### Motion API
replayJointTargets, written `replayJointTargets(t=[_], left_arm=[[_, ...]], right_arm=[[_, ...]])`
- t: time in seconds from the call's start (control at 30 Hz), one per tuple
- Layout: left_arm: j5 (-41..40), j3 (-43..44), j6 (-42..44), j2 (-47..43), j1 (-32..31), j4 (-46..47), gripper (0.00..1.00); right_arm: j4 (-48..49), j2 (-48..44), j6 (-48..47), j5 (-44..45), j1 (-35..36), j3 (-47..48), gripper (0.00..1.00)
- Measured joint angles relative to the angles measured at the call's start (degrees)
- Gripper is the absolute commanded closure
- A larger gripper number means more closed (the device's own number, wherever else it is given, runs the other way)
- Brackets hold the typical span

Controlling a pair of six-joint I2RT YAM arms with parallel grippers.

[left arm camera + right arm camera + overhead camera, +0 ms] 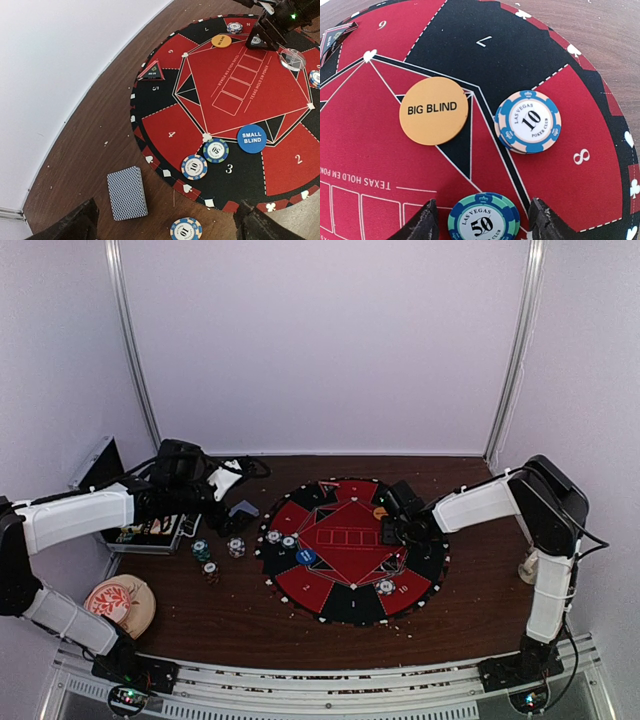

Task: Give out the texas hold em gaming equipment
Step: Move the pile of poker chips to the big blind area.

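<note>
Right hand (pixel 484 204), fingers (pixel 420 225) apart, is straddling teal 50 chip (pixel 484 224) on mat (pixel 380 150); we're worrying an off-centre squeeze flips it twd 10 chip (pixel 528 121) nearby.

We find bare brown wooden table (pixel 470 615) near right; at left, small round poker-chip stacks (pixel 203 552) and an open metal case (pixel 97 468) block passage.

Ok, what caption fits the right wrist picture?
Right gripper straddles a green 50 chip near the orange BIG BLIND button and blue 10 chip.
</note>
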Motion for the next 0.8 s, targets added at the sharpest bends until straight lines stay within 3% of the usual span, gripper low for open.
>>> replayJointTargets(t=[0.5, 0.8], left_arm=[[-0.5, -0.7, -0.2, -0.5, 0.0, 0.2, 0.02], [-0.5, -0.8, -0.2, -1.5, 0.0, 0.4, 0.02]], right_arm=[[1.0, -0.3, 0.5, 0.3, 0.0, -1.1, 0.57], [1.0, -0.8, 0.9, 1.0, 0.0, -1.5, 0.59]])
